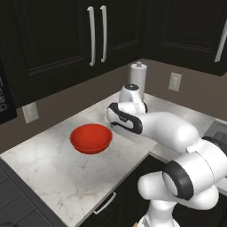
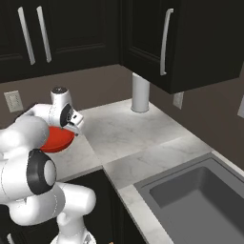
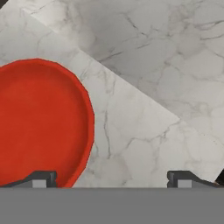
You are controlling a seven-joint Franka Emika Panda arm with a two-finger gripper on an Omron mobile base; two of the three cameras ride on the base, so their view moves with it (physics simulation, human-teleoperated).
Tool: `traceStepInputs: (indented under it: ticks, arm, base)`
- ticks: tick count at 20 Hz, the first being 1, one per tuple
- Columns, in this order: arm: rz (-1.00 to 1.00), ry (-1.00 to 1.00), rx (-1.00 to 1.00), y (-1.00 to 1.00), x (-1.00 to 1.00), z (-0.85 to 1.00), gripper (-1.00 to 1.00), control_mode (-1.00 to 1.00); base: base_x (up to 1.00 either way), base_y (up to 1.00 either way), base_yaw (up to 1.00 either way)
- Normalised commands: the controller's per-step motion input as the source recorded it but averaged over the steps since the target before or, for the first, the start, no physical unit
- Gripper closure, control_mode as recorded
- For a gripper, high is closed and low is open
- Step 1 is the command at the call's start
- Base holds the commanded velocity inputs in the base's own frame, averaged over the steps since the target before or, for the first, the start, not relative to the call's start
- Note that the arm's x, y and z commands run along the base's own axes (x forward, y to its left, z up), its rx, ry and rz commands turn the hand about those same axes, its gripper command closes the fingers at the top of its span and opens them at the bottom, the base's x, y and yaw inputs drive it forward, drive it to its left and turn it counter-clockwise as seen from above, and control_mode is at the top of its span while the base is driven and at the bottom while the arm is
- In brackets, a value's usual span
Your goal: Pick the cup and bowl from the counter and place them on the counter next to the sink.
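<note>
The white marble counter (image 1: 57, 168) with faint grey veins runs over black cabinets and turns a corner. The red bowl (image 1: 91, 138) sits directly on it, left of centre in the left base view. A white paper towel roll (image 1: 138, 76) stands upright at the back corner.

Base views flank the bowl (image 1: 91, 138); hand view overhead.

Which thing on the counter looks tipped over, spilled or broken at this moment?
Nothing stands out. The red bowl sits upright and whole on the marble counter, the paper towel roll stands straight, and the sink looks dry.
</note>
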Motion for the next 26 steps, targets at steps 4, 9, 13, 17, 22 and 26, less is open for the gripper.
traceStepInputs:
  ticks: [4,9,13,17,22,26]
  arm:
    - [0.04,0.00,0.00,0.18,0.18,-0.21,-1.00,-1.00]
    - [0.03,0.00,0.00,0.22,0.18,-0.10,-1.00,-1.00]
    - [0.02,0.00,0.00,0.16,0.28,-0.16,-1.00,-1.00]
    - [0.01,0.00,0.00,0.05,0.27,-0.19,-1.00,-1.00]
    - [0.00,0.00,0.00,0.00,0.19,-0.14,-1.00,-1.00]
    - [0.00,0.00,0.00,0.00,0.08,-0.11,-1.00,-1.00]
  base:
    - [0.00,0.00,0.00]
    - [0.00,0.00,0.00]
    - [0.00,0.00,0.00]
    - [0.00,0.00,0.00]
    - [0.00,0.00,0.00]
    - [0.00,0.00,0.00]
